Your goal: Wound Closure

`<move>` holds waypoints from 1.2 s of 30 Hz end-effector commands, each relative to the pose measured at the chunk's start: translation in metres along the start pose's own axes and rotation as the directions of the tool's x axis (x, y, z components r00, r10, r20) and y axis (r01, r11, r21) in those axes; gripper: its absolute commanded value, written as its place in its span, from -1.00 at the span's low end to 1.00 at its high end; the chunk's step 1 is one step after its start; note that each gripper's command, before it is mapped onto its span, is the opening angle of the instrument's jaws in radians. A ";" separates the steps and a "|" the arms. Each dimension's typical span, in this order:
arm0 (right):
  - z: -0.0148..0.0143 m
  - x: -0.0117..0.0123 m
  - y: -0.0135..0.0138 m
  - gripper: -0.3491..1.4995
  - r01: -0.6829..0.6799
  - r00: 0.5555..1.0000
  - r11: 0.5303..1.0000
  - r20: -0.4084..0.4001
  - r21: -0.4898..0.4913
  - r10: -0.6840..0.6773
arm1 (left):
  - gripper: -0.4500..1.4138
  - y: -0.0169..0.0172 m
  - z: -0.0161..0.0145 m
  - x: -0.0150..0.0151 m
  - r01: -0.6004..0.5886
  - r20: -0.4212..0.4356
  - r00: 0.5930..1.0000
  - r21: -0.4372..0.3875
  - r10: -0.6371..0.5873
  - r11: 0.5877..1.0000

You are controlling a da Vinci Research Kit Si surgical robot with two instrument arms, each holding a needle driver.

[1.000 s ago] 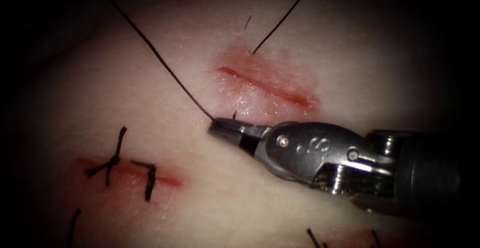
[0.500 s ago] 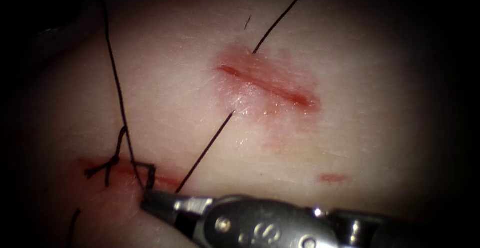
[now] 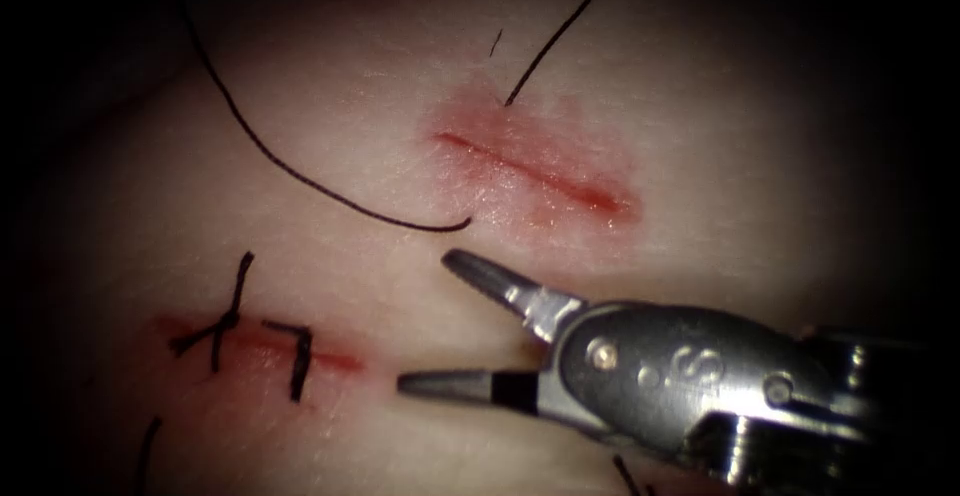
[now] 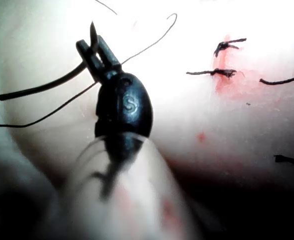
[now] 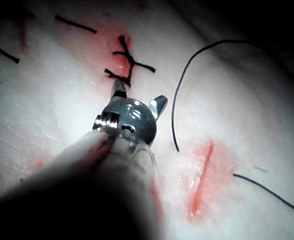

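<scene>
The open cut point(image 3: 535, 171) lies in the middle of the tissue point(image 3: 700, 106), red fluid around it. Black thread point(image 3: 290, 166) comes out of the tissue just left of the cut and curves slack toward the upper left. A second strand point(image 3: 565, 31) goes in on the cut's far side. My right tool point(image 3: 428, 321) hovers below the cut, jaws wide open, holding nothing; the right wrist view also has its spread jaws point(image 5: 140, 92). My left tool point(image 4: 92, 44) is shut on the curved needle point(image 4: 42, 86) near its point, clear of the tissue.
An older cut point(image 3: 250, 341) at the lower left carries two knotted stitches with short cut ends, close to the right tool's lower jaw. More cut thread ends point(image 3: 145, 451) lie along the bottom edge. The same stitches point(image 5: 127, 60) sit just beyond the right jaws.
The right tool, shut on the thread, drew it down and left toward the old stitches. It then let go, opened and came back up; the thread now lies slack.
</scene>
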 end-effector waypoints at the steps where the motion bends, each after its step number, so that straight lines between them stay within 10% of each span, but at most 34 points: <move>1: 0.0018 -0.0007 0.0009 0.58 0.016 1.000 1.000 0.014 -0.004 -0.016 | -1.00 0.0006 0.0007 -0.0005 -0.002 0.003 1.000 -0.003 0.002 1.000; 14: 0.0072 -0.0077 0.0056 0.49 0.069 0.993 0.997 0.096 -0.034 -0.065 | -1.00 0.0017 0.0010 -0.0003 -0.011 0.010 1.000 -0.025 0.012 1.000; 16: 0.0075 -0.0087 0.0053 0.11 0.081 0.992 0.996 0.104 -0.035 -0.077 | -1.00 0.0018 0.0009 -0.0003 -0.011 0.009 1.000 -0.025 0.012 1.000; 18: 0.0074 -0.0094 0.0048 -1.00 0.092 0.989 0.995 0.119 -0.028 -0.088 | -1.00 0.0019 0.0010 -0.0002 -0.012 0.007 1.000 -0.027 0.012 1.000; 25: 0.0059 -0.0087 0.0031 -1.00 0.090 0.984 0.996 0.155 0.005 -0.090 | -1.00 0.0023 0.0013 -0.0002 -0.014 0.008 1.000 -0.035 0.015 0.999; 36: 0.0038 -0.0006 -0.0054 -1.00 0.052 0.992 0.995 0.112 0.087 -0.061 | -1.00 0.0029 0.0016 0.0001 -0.017 0.006 1.000 -0.050 0.017 0.999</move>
